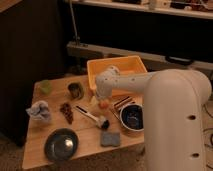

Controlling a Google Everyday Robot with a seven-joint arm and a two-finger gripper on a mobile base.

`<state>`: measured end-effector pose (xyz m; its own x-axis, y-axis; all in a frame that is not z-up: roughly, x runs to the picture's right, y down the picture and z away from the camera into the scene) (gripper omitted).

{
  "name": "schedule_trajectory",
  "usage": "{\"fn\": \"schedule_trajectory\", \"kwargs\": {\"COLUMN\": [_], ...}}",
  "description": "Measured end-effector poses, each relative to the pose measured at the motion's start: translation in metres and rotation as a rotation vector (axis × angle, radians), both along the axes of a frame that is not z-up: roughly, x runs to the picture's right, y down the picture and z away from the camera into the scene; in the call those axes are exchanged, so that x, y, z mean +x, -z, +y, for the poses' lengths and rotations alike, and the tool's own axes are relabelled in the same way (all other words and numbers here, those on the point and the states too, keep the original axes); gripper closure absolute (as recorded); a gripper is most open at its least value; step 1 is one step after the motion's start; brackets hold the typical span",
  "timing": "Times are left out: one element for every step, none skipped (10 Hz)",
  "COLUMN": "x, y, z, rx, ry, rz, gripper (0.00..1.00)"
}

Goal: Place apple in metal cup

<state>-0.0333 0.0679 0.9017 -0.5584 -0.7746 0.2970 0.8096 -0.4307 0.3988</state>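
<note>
Dim room: dark panel at the left, a pale rail running across the back, speckled floor below. Filling the right side, a bulky white arm [172,115], reaching left across the desk [35,150]. Light wood, plain, set at a slant to the view.

At the far edge, a big orange-yellow bin [120,67], partly hidden behind the arm. At the right front, a metal bowl [132,118] with a dark blue inside. At the left front, a dark round dish [61,144]. Between those two, a grey sponge [110,139]. Along the left edge, a crumpled bluish cloth [39,111]; beside it a brown lump [66,112], then a brush [90,116] lying slantwise.

At mid-desk, the pincer [100,99], pointing down, released and spread wide. Hangs just above the apple [104,104].

Toward the far left, the metal cup [75,90], upright, near a pale green cup [46,86] in the corner. Smallest of all, the apple, resting on the wood between brush and orange-yellow bin, apart from the metal cup.
</note>
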Motion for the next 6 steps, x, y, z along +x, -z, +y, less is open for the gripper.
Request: {"fn": "schedule_trajectory", "kwargs": {"x": [-0.003,-0.008,-0.009,-0.01,-0.011,-0.011], "y": [-0.01,-0.02,-0.03,-0.038,-0.044,-0.045], "z": [0.003,0.005,0.008,0.012,0.015,0.014], "rx": [-0.004,-0.008,-0.019,-0.032,-0.046,-0.053], "ry": [0.003,0.007,0.01,0.013,0.017,0.016], "rz": [-0.006,-0.011,-0.007,-0.001,0.006,0.012], "gripper": [0.2,0.2,0.2,0.2,0.25,0.34]}}
